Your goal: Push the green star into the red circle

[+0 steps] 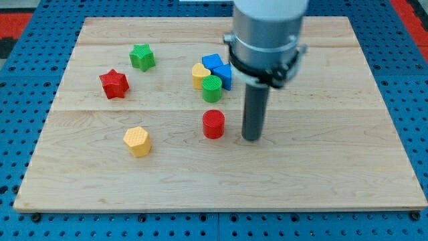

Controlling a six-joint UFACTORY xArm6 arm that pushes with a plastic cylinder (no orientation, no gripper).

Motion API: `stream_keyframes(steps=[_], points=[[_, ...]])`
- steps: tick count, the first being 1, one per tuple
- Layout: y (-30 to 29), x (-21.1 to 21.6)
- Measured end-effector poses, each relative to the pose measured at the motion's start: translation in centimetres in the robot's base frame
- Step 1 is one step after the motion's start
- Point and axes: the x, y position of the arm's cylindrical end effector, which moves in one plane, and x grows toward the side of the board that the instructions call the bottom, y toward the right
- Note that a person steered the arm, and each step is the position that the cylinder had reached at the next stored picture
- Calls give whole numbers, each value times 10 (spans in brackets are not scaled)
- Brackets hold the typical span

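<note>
No readable text, label, brand, number or sign anywhere: none on blocks, none on wooden board [334, 167], none on arm housing [267, 33], none on blue pegboard [20, 80] around the board.

Green star [142, 57] to red circle [213, 124]: unobstructed (cluster [212, 75] beside).

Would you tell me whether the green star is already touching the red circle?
No, the green star sits apart near the view's top left, far from the red circle beside my tip.
</note>
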Motion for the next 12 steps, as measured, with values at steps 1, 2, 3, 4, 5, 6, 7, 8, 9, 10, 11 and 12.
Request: stream_keyframes(steps=[1, 2, 3, 4, 5, 6, 7, 8, 9, 10, 11, 12], points=[[-50, -24], [-110, -66], [-126, -73], [-174, -66], [-194, -80], [-193, -94], [-185, -97], [-160, -97], [-135, -97], [-127, -97], [-127, -89], [-127, -78]])
